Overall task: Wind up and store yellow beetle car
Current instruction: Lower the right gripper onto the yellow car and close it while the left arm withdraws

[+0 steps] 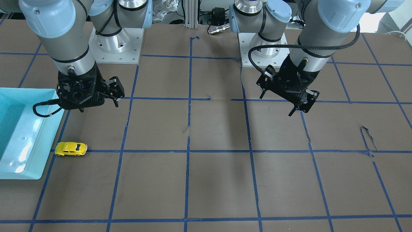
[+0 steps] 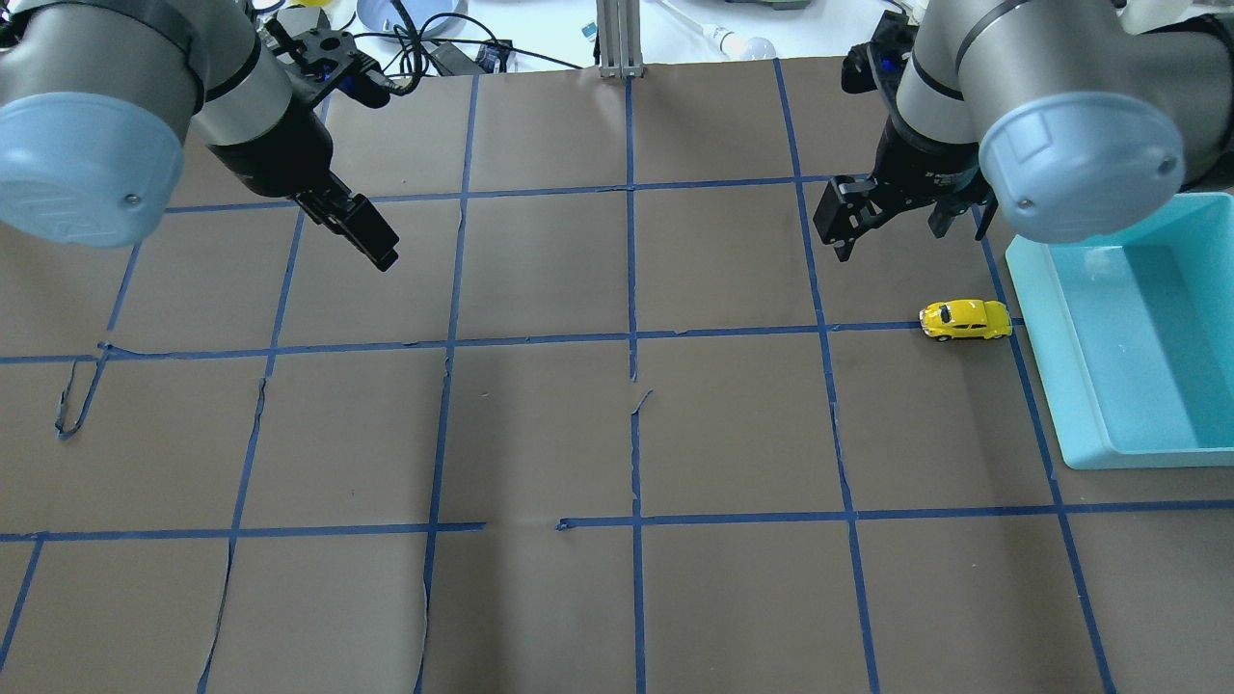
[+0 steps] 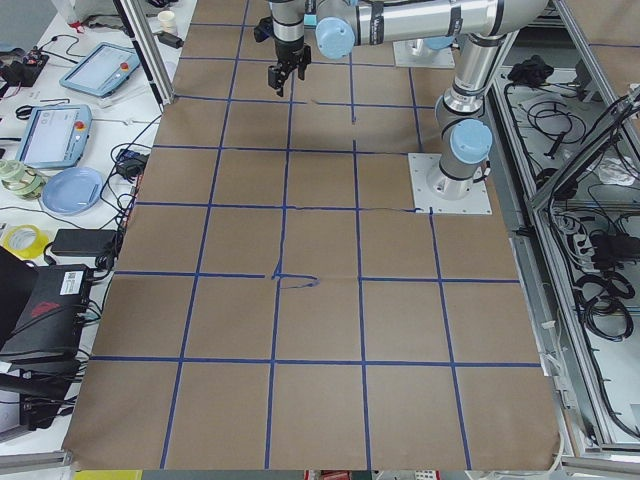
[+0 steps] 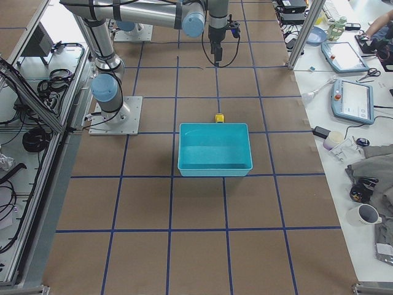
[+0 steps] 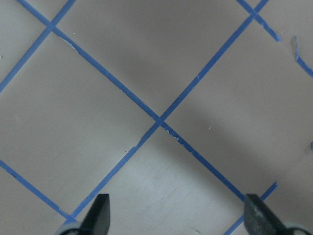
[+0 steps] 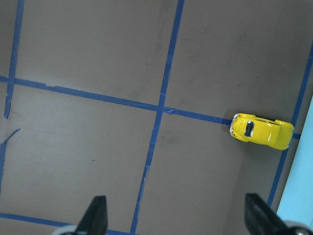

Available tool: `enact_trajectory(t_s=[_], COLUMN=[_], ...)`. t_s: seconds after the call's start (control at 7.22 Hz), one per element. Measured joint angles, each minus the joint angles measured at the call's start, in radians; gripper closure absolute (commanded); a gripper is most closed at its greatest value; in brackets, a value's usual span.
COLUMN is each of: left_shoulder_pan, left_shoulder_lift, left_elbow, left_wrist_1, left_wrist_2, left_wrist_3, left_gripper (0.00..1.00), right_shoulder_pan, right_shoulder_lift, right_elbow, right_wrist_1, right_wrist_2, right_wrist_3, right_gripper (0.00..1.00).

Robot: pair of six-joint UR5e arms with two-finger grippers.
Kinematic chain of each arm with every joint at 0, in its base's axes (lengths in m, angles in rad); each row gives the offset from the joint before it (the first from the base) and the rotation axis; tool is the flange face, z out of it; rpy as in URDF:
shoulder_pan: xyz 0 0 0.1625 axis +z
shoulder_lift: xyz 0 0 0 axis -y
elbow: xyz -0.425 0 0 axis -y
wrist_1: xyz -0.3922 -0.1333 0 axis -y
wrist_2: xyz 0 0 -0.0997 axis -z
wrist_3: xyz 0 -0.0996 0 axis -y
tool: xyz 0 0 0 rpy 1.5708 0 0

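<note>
Seen from the right end of the table, the teal bin comes first, roughly midway between the robot-side and operators' edges. The overhead and front-facing views cut it off at their borders. Just beyond its far long wall the yellow beetle car stands on its wheels on a blue tape line. Whether it touches the bin is hard to tell, and the end view shows only a yellow sliver over the wall. Further along the table, the right gripper hangs above the paper, fingers spread wide and holding nothing. Farthest off, the left gripper hovers with its fingers parted and bare. Its wrist view catches only the two tips.
</note>
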Motion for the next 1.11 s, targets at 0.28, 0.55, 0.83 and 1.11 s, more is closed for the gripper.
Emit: enact_trajectory(t_s=[0.28, 0.55, 0.83, 1.11], left_shoulder_pan=[-0.017, -0.052, -0.051, -0.035], left_shoulder_lift=[0.05, 0.085, 0.105, 0.112], left_elbow=[0.0, -0.006, -0.008, -0.01], left_wrist_1=[-0.011, -0.009, 0.003, 0.01], left_wrist_2=[0.015, 0.051, 0.059, 0.07], left_wrist_3=[-0.289, -0.49, -0.592, -0.607], left_gripper=[0.0, 0.0, 0.0, 0.0], right_shoulder_pan=[-0.105, -0.151, -0.164, -0.212], right_shoulder_lift=[0.04, 0.083, 0.129, 0.183], right_elbow=[0.054, 0.099, 0.143, 0.161], right_wrist_1=[-0.085, -0.163, -0.251, -0.324], right_wrist_2=[0.008, 0.01, 0.001, 0.002], right_wrist_3=[-0.415, -0.776, -0.964, -1.124], right_gripper=[0.0, 0.0, 0.0, 0.0])
